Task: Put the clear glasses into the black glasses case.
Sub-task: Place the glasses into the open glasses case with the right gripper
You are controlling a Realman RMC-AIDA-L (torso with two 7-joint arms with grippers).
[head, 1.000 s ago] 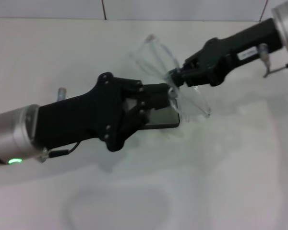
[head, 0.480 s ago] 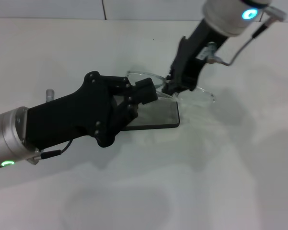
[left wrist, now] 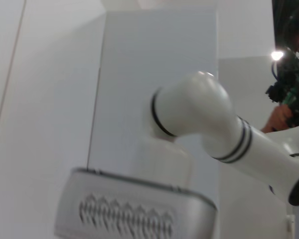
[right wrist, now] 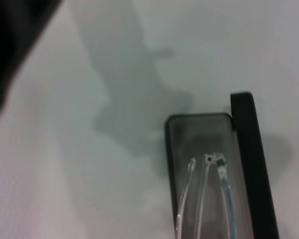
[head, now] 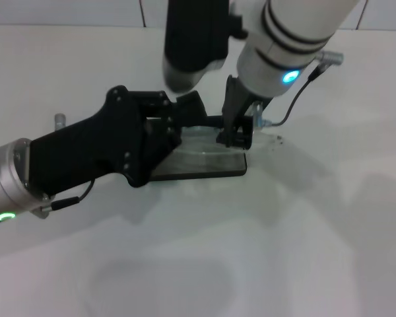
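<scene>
The black glasses case [head: 185,173] lies open in the middle of the table, its lid [right wrist: 251,159] standing up along the far side. The clear glasses [head: 208,148] hang above its grey-lined tray, one end reaching past the case's right end. In the right wrist view their thin temple arms [right wrist: 205,189] hang above the lining [right wrist: 199,134]. My right gripper [head: 235,137] points straight down at the case's right end, shut on the glasses. My left gripper [head: 197,113] reaches in from the left, shut high above the case.
My white right arm [head: 284,39] hangs over the far side of the case and also fills the left wrist view [left wrist: 199,114]. A ridged grey finger pad [left wrist: 134,214] shows there too. White table [head: 303,251] lies all around.
My right arm has swung over the case and lowered the glasses from above the right end down toward the tray. The left gripper shifted slightly left, still high above the case.
</scene>
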